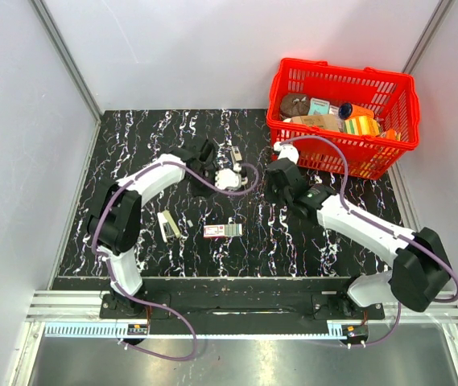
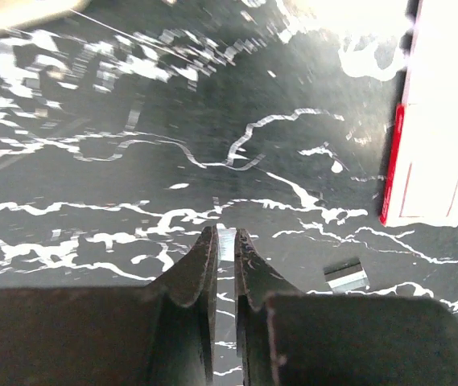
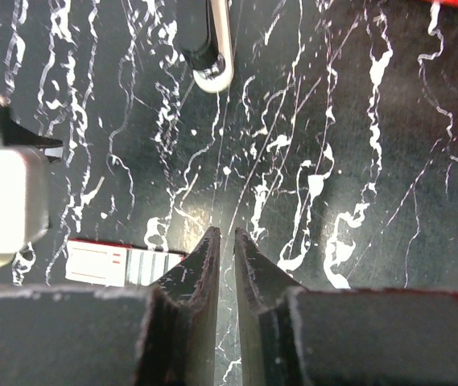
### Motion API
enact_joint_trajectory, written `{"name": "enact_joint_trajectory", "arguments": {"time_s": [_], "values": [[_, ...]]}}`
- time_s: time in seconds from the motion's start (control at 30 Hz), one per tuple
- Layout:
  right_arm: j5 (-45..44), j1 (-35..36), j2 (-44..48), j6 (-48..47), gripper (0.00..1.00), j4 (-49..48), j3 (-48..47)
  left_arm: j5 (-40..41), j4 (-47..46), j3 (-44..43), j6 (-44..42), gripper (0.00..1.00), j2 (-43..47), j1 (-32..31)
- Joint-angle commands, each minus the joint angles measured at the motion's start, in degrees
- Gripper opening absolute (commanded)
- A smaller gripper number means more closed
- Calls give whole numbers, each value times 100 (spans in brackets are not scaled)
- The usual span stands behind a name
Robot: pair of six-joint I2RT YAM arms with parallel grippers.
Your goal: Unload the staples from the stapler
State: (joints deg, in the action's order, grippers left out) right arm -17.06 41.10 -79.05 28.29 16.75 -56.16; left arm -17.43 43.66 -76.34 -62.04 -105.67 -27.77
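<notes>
The small white stapler (image 1: pixel 235 153) lies on the black marble table (image 1: pixel 148 137), beyond both grippers. In the right wrist view its white-and-black end (image 3: pixel 211 56) shows at the top. My left gripper (image 1: pixel 227 185) is shut on a thin silver staple strip (image 2: pixel 225 241) pinched at its fingertips, low over the table. A second short staple strip (image 2: pixel 346 276) lies loose to the right of the left gripper (image 2: pixel 225 241). My right gripper (image 1: pixel 275 183) hovers right of the stapler. In its wrist view the right gripper (image 3: pixel 222 235) is shut and empty.
A red-and-white staple box (image 1: pixel 222 231) lies near the middle front and also shows in the right wrist view (image 3: pixel 116 264). A white-and-red box (image 2: pixel 430 161) lies right of the left gripper. A cream bar-shaped piece (image 1: pixel 168 225) lies front left. A red basket (image 1: pixel 341 153) of items stands back right.
</notes>
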Motion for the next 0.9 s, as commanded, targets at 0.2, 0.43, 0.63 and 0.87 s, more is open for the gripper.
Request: {"name": "enact_joint_trajectory", "arguments": {"time_s": [0.2, 0.43, 0.63, 0.87], "values": [[-26, -129, 776, -211, 19, 170, -817, -2193, 196, -1472, 1895, 0, 1074, 439], [913, -164, 1417, -184, 34, -444, -747, -4442, -2548, -833, 5475, 0, 1786, 1211], [1914, -217, 1717, -52, 55, -1086, -844, -5166, -8966, 555, 11545, 0, 1910, 1388], [2777, -234, 1709, 290, 61, -1866, -967, -4506, -13067, 1234, 15370, 2, 1566, 1336]]}}
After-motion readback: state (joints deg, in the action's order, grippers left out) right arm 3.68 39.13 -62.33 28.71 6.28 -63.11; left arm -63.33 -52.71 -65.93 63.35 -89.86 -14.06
